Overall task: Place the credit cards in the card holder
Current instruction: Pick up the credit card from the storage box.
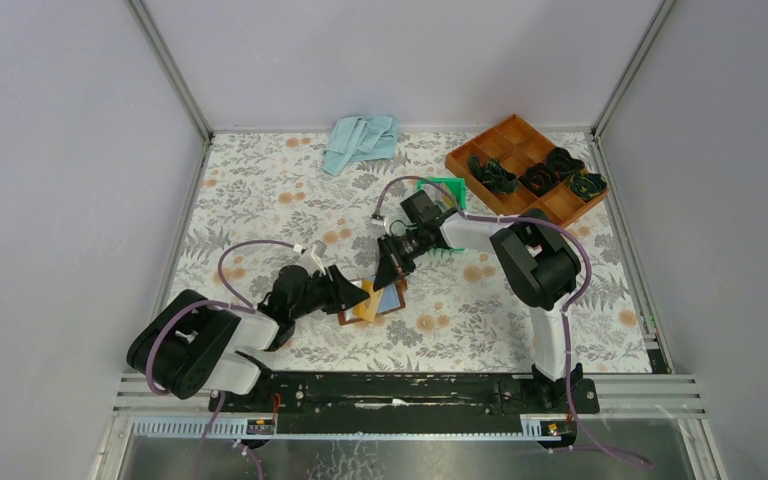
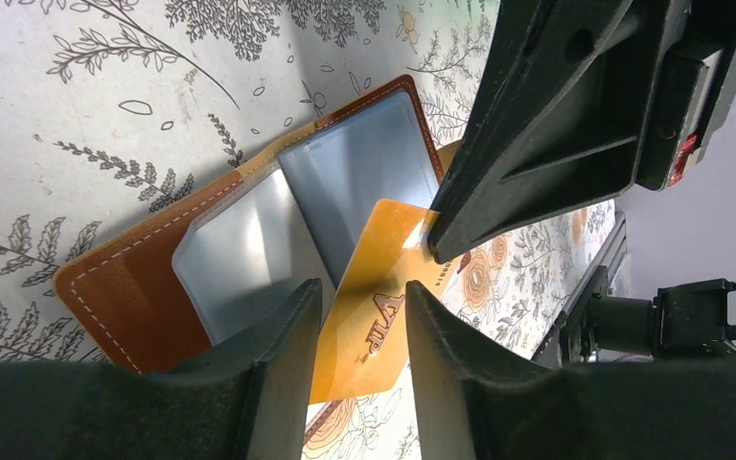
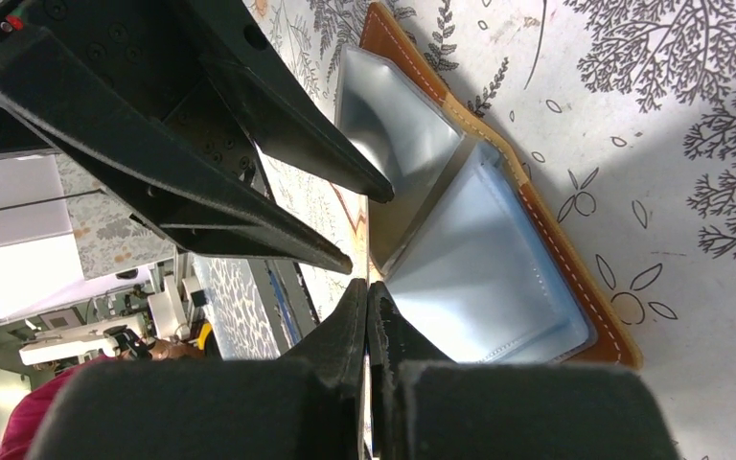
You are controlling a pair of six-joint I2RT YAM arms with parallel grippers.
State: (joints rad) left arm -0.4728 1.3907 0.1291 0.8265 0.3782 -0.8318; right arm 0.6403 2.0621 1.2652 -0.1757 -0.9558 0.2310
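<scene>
- My right jaws are pressed together on the upper edge of a gold-tan plastic credit card (image 2: pixel 374 321), pinching it at their very tips.
- My left jaws stand about half apart with the lower end of that card between them. I cannot tell whether they press on its edges.
- The card is tilted, with its lettered face towards my left wrist camera. Its upper end sits over a square brown leather card holder (image 2: pixel 125 297), and I cannot tell whether the two touch.
- The card holder lies open on the floral-patterned surface (image 1: pixel 260 200), between my two arms, with two clear plastic sleeves (image 2: pixel 240 259) lifted from its middle like pages.
- Behind my right wrist sits a green plastic bin (image 1: pixel 447 185).
- At the far right corner is an orange-brown wooden compartment tray (image 1: pixel 515 130) with dark tangled pieces (image 1: pixel 495 175) in it.
- A crumpled light blue cloth (image 1: pixel 360 140) lies at the far edge.
</scene>
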